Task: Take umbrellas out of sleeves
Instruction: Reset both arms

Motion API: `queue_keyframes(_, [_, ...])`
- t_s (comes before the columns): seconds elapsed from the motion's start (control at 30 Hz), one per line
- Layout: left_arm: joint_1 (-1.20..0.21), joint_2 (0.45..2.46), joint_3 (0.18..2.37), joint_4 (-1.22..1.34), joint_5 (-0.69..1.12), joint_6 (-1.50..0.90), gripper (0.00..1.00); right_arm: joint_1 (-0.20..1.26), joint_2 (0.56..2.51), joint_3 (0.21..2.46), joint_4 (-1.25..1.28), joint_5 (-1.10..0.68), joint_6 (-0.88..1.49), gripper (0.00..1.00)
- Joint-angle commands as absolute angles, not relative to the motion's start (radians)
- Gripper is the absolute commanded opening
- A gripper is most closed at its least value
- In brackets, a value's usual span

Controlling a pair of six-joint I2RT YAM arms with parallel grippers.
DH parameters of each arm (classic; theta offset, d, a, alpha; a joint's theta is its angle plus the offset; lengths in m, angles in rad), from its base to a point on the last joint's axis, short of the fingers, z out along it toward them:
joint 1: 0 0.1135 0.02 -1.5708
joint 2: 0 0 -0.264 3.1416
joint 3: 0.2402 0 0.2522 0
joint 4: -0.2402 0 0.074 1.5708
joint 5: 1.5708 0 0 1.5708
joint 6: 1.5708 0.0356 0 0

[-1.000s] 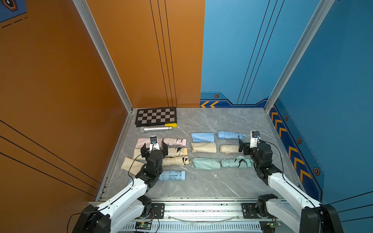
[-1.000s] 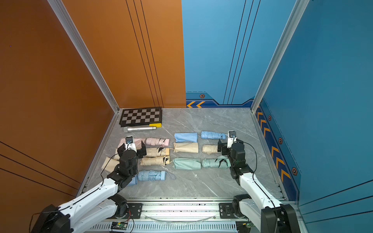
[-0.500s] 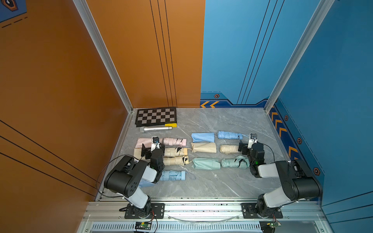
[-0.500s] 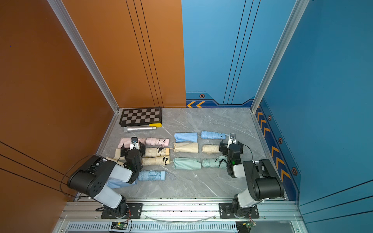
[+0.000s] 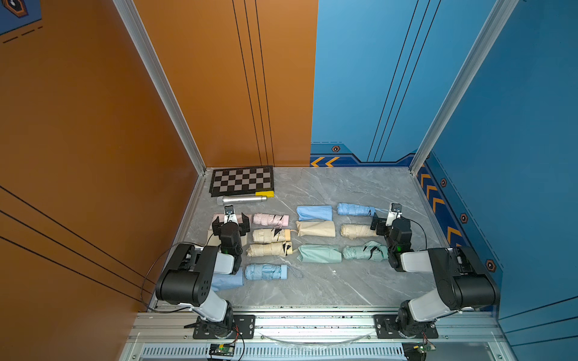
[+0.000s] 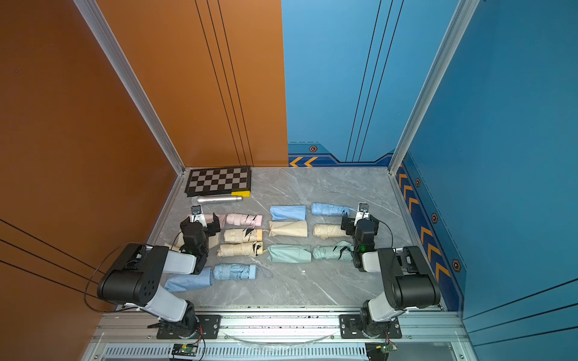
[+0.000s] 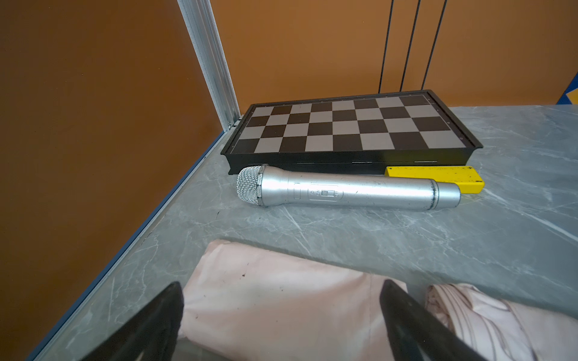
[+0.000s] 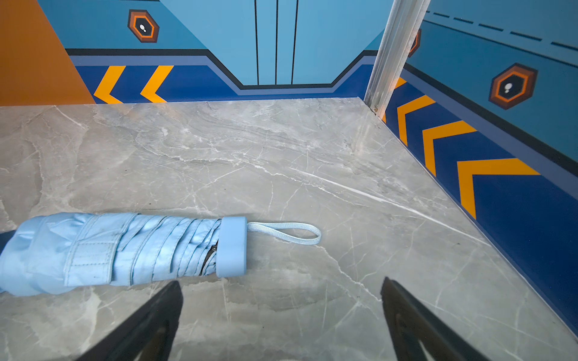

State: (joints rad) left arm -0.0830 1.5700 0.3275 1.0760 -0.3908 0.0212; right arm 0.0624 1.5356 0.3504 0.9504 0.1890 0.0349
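Looked pretty much done: the umbrellas [image 5: 269, 236] all lay bare beside empty sleeves [image 5: 316, 228]. Left fingers [image 7: 150, 325] gaped over the pink sleeve [image 7: 281, 300]; right fingers [image 8: 147, 325] gaped empty, blue umbrella [image 8: 119, 250] just ahead.

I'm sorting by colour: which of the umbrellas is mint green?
The crinkly mint umbrella beside the mint sleeve; the others are pink, cream or light blue.

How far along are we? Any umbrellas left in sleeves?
Done, by the look of it: seven umbrellas lie bare, among them the pink umbrella, mint umbrella and light blue umbrella, with loose sleeves alongside, like the mint sleeve. In hand: nothing; the left gripper and right gripper are open and empty. Left: no sleeved umbrella shows, though the left arm hides part of its side.
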Motion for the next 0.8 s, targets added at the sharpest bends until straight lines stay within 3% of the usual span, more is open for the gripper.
queue_keyframes(0.0, [-0.118, 1.571, 0.332, 1.028, -0.388, 0.028, 0.98, 0.057, 1.546, 0.364, 0.927, 0.215, 0.055, 1.00])
queue_keyframes(0.77, [-0.105, 1.575, 0.346, 1.012, -0.393, 0.017, 0.98, 0.048, 1.546, 0.368, 0.917, 0.196, 0.060, 1.00])
